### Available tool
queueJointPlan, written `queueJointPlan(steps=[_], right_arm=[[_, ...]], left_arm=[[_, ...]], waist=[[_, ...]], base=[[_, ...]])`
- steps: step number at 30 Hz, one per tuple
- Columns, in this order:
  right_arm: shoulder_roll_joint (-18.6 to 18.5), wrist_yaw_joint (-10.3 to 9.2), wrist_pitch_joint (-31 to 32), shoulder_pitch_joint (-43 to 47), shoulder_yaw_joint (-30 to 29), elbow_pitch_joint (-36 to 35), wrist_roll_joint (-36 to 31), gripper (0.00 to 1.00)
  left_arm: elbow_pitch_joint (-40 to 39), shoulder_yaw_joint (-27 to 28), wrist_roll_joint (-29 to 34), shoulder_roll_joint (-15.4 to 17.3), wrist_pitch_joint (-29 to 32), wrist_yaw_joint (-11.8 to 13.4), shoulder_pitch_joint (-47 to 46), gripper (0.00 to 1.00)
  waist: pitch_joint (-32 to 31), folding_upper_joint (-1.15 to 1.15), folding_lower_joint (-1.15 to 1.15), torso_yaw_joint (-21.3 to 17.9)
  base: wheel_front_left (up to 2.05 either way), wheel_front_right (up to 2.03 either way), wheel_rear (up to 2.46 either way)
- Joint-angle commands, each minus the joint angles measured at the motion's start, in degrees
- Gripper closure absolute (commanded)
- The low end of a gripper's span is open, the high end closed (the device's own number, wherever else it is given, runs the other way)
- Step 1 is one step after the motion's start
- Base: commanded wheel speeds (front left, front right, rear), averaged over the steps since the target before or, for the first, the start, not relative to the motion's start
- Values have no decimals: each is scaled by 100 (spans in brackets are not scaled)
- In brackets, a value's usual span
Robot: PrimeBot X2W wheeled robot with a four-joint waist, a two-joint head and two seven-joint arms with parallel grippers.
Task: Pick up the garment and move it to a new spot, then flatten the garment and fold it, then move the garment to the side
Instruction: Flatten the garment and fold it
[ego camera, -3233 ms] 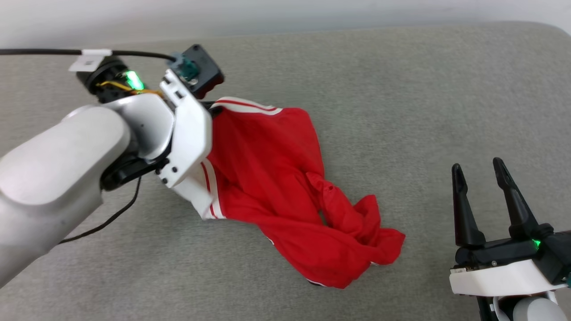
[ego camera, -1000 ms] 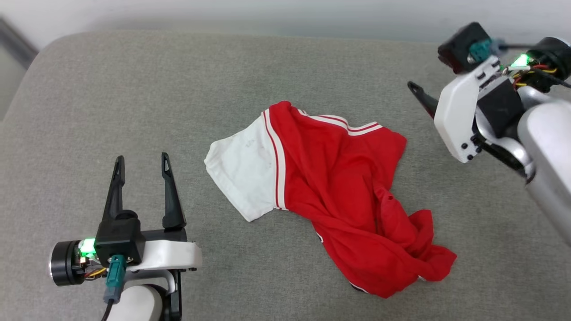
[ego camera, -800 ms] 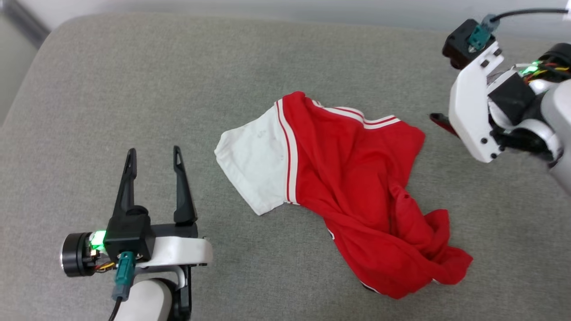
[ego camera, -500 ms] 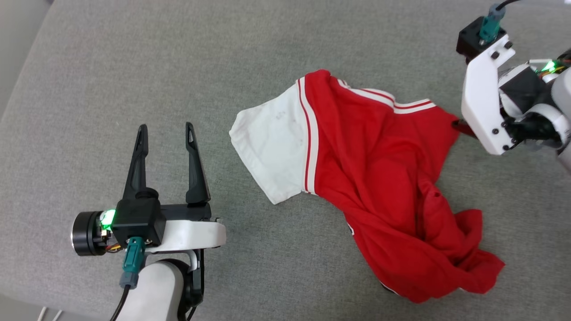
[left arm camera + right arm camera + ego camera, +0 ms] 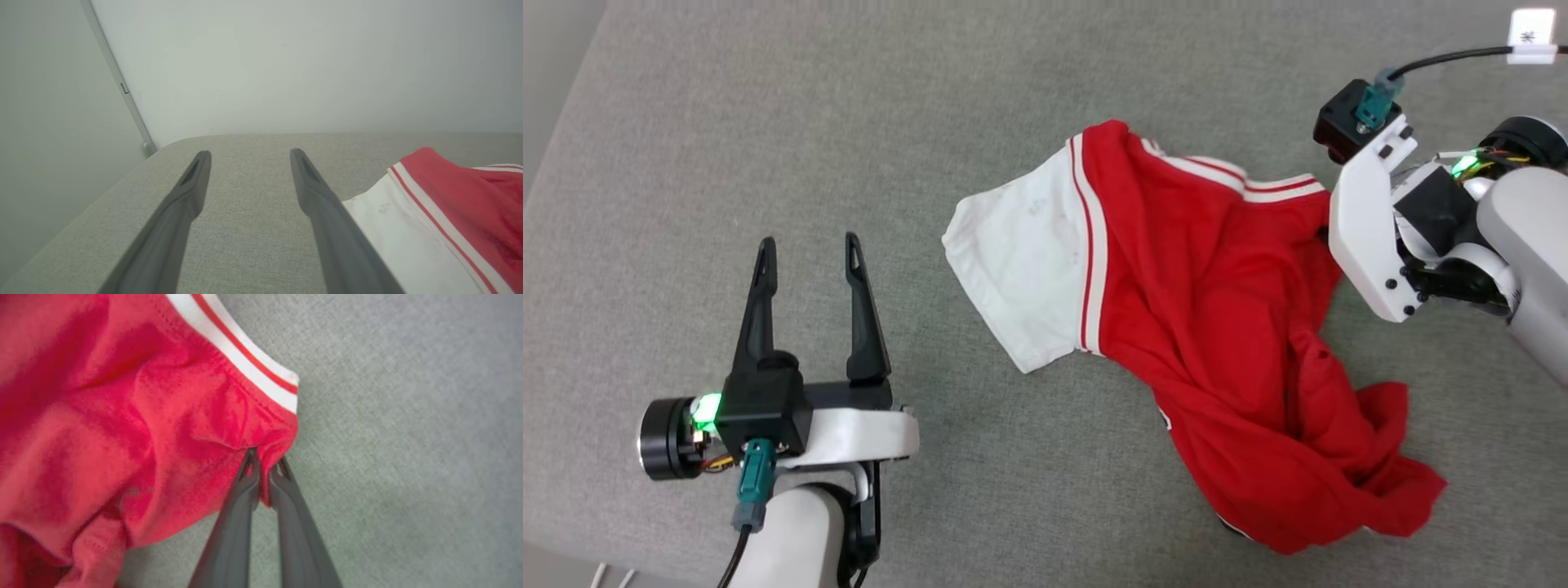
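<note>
**Right claw now pinching garment's far-right corner**

Garment (image 5: 1209, 327) lies crumpled on the grey cushion (image 5: 768, 122), centre-right in head view. Long axis runs diag.: white sleeve (image 5: 1021, 278) at the upper-left end, pointing toward my left side. The bunched red end sits at lower right, nearer me. White-&-red striped trim (image 5: 1258, 184) runs along the far edge.

My right claw (image 5: 265, 463) is at the garment's far-right corner. Its fingers are pressed together w/ a fold of red fabric nipped between the tips, just below where the trim ends. Cloth puckers toward the tips. In head view the white wrist mount hides those fingers.

My left claw (image 5: 809, 253) sits at lower left, fingers spread wide w/ nothing between them, off to the side of the garment. In left wrist view the sleeve lies just beside one finger, w/ cushion underneath & pale wall (image 5: 286, 61) behind.

Vs half a sec ago: right claw was at that corner w/ a fingertip showing beside the cloth edge; now it's clamped on the cloth. Garment lies much the same, & left claw is unchanged.
</note>
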Motion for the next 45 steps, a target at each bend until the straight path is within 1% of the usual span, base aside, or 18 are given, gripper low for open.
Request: queueJointPlan(steps=[1,4,5,6,9,14,15,16,17,18,21,24,26,28,33,37,41,45], right_arm=[[-126,-8,-147,-23,69,-105,-2,100],[-446,-8,-493,-140,248,-509,30,100],[-446,-8,-493,-140,248,-509,30,100],[-741,-8,-696,-167,334,-864,60,100],[-1221,-8,-876,-71,336,-1441,223,100],[-2090,-8,-913,226,30,-2159,454,100],[-2249,-8,-879,289,-48,-2243,439,100],[-2249,-8,-879,289,-48,-2243,439,100],[-2513,-8,-778,472,-217,-2332,460,100],[-2513,-8,-778,472,-217,-2332,460,100],[-2829,-8,-611,745,-540,-2309,525,100],[-2978,-8,-459,999,-899,-2050,558,100],[-2878,-8,-413,1143,-1122,-1782,524,100],[-2652,-8,-370,1231,-1331,-1463,446,100],[-1753,-7,-385,1053,-1812,-613,22,100],[-927,-7,-469,897,-2076,115,-381,100],[-354,-7,-441,915,-1973,782,-762,100],[-70,-5,-423,1149,-1772,1242,-821,100]], left_arm=[[19,35,45,-1,-14,-28,97,0],[49,118,98,-5,-14,-48,272,0],[49,118,98,-5,-14,-48,272,0],[43,160,114,-17,-14,-66,383,0],[17,218,137,-31,-14,-76,535,0],[-7,253,166,-62,-14,-139,676,0],[-5,258,178,-70,-14,-128,697,0],[-5,258,178,-70,-14,-128,697,0],[6,258,197,-89,-14,-143,718,0],[6,258,197,-89,-14,-143,718,0],[23,228,207,-115,-14,-179,701,0],[34,200,213,-137,-14,-203,634,0],[39,182,217,-150,-14,-241,580,0],[50,148,220,-165,-14,-262,529,0],[80,75,235,-190,-14,-319,353,0],[119,16,223,-210,-14,-353,221,0],[177,-102,209,-236,-14,-370,94,0],[249,-154,174,-252,-14,-357,89,0]], waist=[[-242,0,0,-161],[-492,0,0,-323],[-492,0,0,-323],[-627,0,0,-421],[-764,0,0,-557],[-852,0,0,-729],[-864,0,0,-752],[-864,0,0,-752],[-876,0,0,-787],[-876,0,0,-787],[-867,0,0,-791],[-782,0,0,-748],[-689,0,0,-700],[-577,0,0,-634],[-303,0,0,-471],[-105,0,0,-345],[-10,0,0,-205],[-82,0,0,-153]], base=[[0,0,0],[0,0,0],[0,0,0],[0,0,0],[0,0,0],[0,0,0],[0,0,0],[0,0,0],[0,0,0],[0,0,0],[0,0,0],[0,0,0],[0,0,0],[0,0,0],[0,0,0],[0,0,0],[0,0,0],[0,0,0]])
